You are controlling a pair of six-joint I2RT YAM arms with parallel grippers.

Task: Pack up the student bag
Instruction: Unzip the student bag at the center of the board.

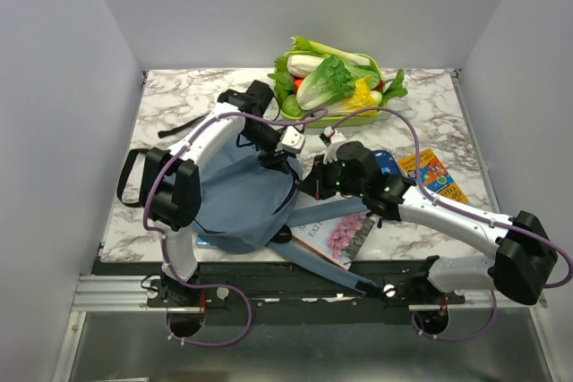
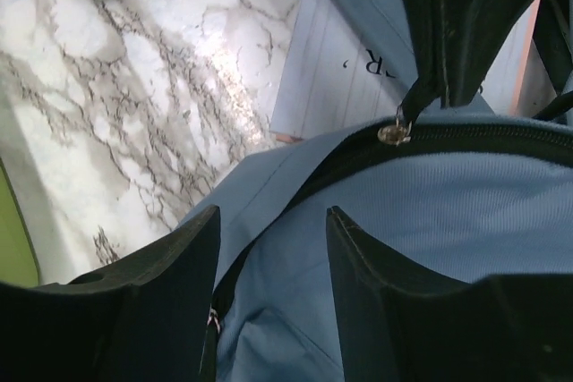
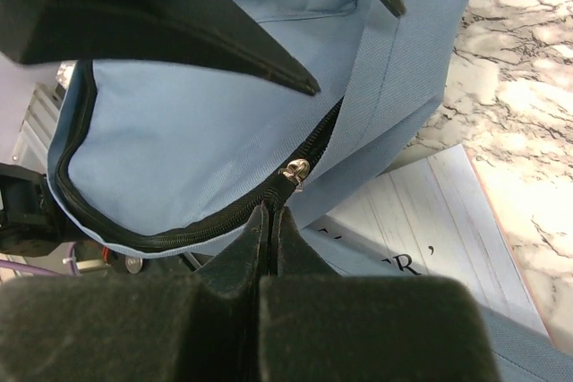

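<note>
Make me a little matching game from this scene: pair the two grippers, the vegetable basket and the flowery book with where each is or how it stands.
Things:
1. left gripper
2. right gripper
3. vegetable basket
4. flower-cover book

Places or states:
a. at the far side of the table
b. shut on the zipper pull
c. partly under the straps
d. fingers apart over the student bag

Pairs: 1-d, 2-b, 3-a, 4-c
</note>
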